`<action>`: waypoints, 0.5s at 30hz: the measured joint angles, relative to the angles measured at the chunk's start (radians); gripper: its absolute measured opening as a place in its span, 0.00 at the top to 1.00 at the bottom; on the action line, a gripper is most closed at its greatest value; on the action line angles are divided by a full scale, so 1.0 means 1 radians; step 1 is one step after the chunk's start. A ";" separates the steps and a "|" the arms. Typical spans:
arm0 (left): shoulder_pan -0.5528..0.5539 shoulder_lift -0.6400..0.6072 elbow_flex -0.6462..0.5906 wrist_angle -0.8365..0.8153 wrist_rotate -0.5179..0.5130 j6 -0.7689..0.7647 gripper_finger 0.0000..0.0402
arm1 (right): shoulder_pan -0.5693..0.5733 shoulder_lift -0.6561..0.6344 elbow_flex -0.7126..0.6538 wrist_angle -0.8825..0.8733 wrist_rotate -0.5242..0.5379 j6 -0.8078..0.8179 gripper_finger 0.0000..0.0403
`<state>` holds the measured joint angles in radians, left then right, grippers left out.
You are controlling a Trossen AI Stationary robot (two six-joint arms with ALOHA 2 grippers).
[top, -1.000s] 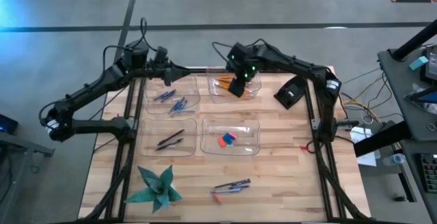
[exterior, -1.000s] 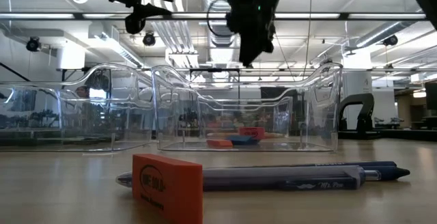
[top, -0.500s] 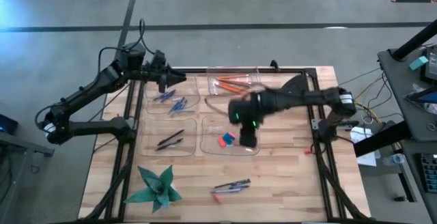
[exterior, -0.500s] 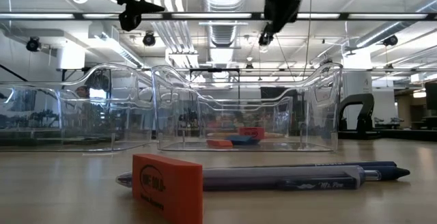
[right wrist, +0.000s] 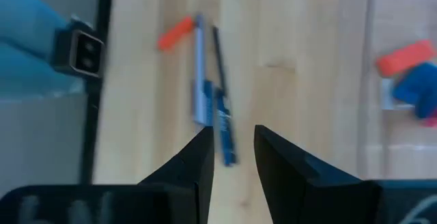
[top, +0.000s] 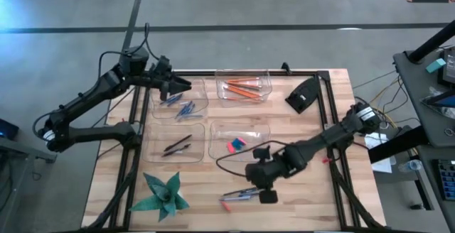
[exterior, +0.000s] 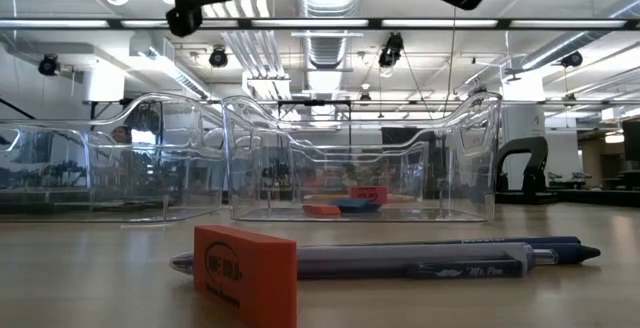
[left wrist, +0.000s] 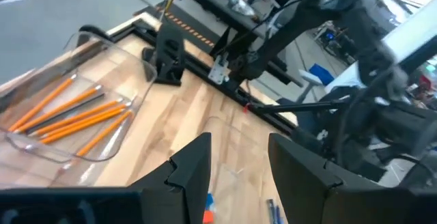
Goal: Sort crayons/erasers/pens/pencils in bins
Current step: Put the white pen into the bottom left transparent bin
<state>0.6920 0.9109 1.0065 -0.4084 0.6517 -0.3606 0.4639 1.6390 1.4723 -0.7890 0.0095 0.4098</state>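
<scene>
The right hand (top: 264, 189) hung low over the front of the surface (top: 313, 130), fingers a little apart and pinching nothing. Just beside it, toward the front edge, lay the pens (top: 242, 192) with an orange eraser (top: 226, 206) — their long axis ran across the surface, side to side. The right arm was much nearer them. The left hand (top: 179, 85) waited, spread, over the back-left bin (top: 160, 105).

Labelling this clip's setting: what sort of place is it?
Probably a robotics lab or workshop: an open hall with bare ceiling ducts, a grey concrete floor, and a wooden table ringed by a black frame.
</scene>
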 joint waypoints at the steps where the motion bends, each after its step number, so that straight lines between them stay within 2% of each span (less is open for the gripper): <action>1: -0.005 -0.013 0.000 0.001 0.000 -0.008 0.67 | 0.012 0.000 -0.013 0.029 0.005 0.028 0.77; 5: -0.023 -0.066 0.000 0.001 0.001 -0.072 0.67 | 0.061 0.000 -0.067 0.141 0.021 0.121 0.77; 11: -0.044 -0.153 0.000 0.002 0.001 -0.121 0.67 | 0.106 0.000 -0.168 0.389 0.022 0.175 0.77; 15: -0.053 -0.195 0.000 0.003 0.001 -0.157 0.67 | 0.110 0.000 -0.233 0.450 0.114 0.178 0.77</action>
<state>0.6388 0.7160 1.0065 -0.4050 0.6525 -0.5180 0.5743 1.6390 1.2392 -0.3394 0.1236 0.5877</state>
